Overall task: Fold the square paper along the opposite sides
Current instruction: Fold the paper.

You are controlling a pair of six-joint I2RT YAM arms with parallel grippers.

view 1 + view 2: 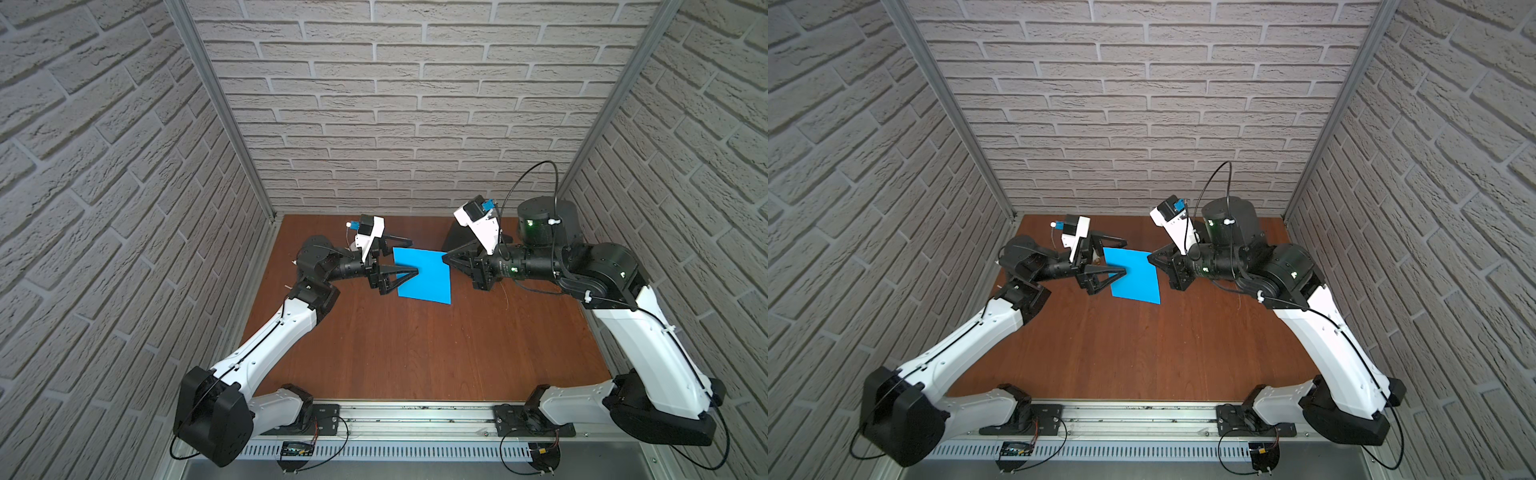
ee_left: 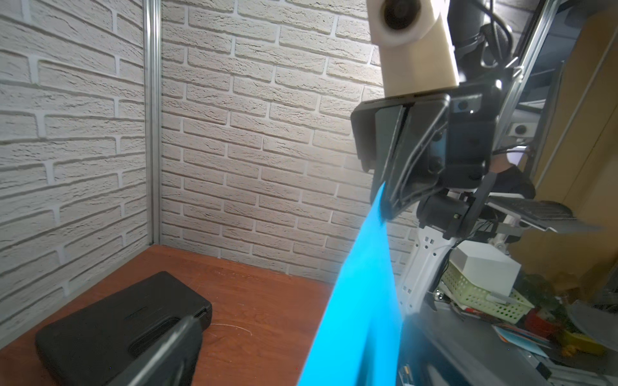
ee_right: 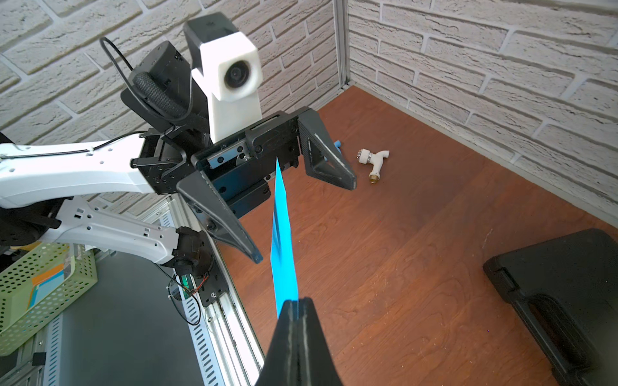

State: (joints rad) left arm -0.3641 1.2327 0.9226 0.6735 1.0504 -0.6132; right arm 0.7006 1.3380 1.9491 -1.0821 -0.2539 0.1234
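Bench (image 1: pixel 415 353): brown wood, brick walls around it.
Case (image 3: pixel 561 284): black, lying flat beyond the right pincer (image 1: pixel 445 257).
Paper (image 1: pixel 424 276): blue sheet, one corner in the right pincer, far edge between the left pincer (image 1: pixel 414 257) jaws.
Right pincer: clamped on the paper.
Left pincer: jaws wide apart.

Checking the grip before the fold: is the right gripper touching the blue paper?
Touching. The right wrist view shows the right gripper with jaws shut on a corner of the square paper.
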